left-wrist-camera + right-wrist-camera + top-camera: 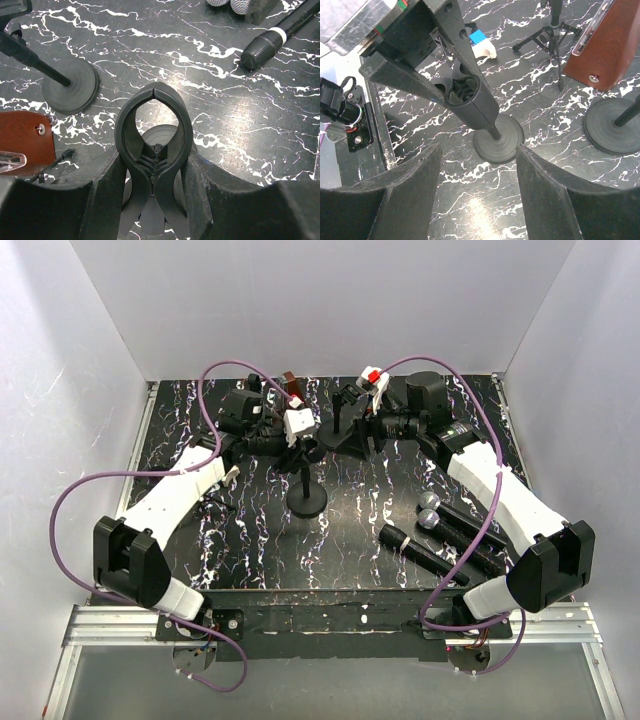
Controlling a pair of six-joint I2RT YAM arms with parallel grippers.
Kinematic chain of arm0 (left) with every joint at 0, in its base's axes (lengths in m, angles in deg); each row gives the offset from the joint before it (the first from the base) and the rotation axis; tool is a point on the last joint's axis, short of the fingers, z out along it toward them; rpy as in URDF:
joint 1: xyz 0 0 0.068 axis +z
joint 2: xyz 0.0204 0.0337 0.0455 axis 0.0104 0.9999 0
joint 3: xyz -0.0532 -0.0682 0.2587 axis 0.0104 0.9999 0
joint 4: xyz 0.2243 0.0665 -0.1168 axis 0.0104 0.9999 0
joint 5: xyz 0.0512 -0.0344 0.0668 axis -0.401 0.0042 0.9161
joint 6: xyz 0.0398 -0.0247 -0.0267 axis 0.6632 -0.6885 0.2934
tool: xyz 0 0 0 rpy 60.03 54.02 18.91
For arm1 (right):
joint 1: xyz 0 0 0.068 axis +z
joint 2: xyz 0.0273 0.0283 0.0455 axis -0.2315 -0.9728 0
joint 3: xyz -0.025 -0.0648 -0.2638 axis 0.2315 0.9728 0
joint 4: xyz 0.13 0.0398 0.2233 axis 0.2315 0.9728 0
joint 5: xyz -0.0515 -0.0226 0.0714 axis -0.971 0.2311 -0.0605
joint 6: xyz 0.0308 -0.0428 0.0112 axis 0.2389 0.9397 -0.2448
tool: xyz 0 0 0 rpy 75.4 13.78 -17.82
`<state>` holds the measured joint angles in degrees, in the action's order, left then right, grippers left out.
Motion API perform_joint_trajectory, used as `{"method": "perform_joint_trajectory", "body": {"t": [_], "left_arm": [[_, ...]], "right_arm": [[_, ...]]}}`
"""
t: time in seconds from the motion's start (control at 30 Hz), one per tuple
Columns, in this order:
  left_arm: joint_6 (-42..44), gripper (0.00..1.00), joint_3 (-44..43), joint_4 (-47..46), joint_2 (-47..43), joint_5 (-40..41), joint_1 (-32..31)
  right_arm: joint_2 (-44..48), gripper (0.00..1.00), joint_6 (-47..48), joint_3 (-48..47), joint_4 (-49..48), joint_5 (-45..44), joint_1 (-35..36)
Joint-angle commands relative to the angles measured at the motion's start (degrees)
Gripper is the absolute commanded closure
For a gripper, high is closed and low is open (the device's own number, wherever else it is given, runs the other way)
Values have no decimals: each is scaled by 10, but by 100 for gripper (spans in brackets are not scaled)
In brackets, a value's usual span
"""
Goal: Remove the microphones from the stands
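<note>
My L gripper (pixel 156 167) is clamped on the clip (pixel 127 125) atop the stand (pixel 307 502), one finger pressed on each side of the clip's lower half. The clip's ring is closed at the tip. Through it I see the marble table (pixel 210 130) and a bit of the stand's round base.

My R gripper (pixel 479 150) hangs just behind-right of the stand's top. Its fingers are wide apart w/ nothing betw them and touch nothing. Through that gap I see the stand's base, and above it the clip w/ the L fingers on it.

The mics (pixel 428 520), three of them, lie flat on the table right of the stand, well apart from it and close together. Two have silver heads toward the stand. The third is all dark and lies nearest the front edge.

A 2nd stand (pixel 70 90) is near, behind-right of the stand. A brown box (pixel 25 137) sits behind the stand.

Hard to make out:
- In the L wrist view my fingers cover the clip's foot and the pole under it.
- In that view the mics are cut off by the top edge, so only two heads and one handle end w/ a pale band show.
- The brown box is cut by the left edge there.
- The 2nd stand's top is out of frame in the R wrist view.
- From the top cam the clip is lost among gripper parts & cable.
</note>
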<state>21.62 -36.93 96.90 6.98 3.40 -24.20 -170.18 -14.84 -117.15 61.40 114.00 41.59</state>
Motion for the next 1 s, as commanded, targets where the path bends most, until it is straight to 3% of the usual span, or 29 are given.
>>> {"method": "perform_joint_trajectory", "body": {"t": [0.0, 0.07, 0.17, 0.27, 0.47, 0.57, 0.8, 0.97], "left_arm": [[-40, 100, 11, 110, 51, 67, -10], [-64, 66, -28, 126, 61, 59, -11], [-89, 28, -53, 102, 35, 44, -11], [-118, 2, -67, 80, 18, 40, -11], [-153, 2, -145, 93, 4, 74, -11], [-170, 2, -168, 78, -9, 121, -11], [-319, 2, -199, 37, -32, 349, 26], [-367, 2, -166, -32, -79, 479, 62]], "right_arm": [[8, 33, -9, 2, -23, 14, 0], [12, 32, -13, -5, -20, -4, 0], [20, 29, -13, -18, -11, -43, -4], [26, 23, -44, -34, 2, -108, -12], [-2, 15, -129, -126, 103, -202, -51], [-13, 14, -130, -175, 138, -299, -54], [-77, 9, -146, -341, 256, -543, -56], [-65, 9, -140, -344, 247, -573, -57]]}}
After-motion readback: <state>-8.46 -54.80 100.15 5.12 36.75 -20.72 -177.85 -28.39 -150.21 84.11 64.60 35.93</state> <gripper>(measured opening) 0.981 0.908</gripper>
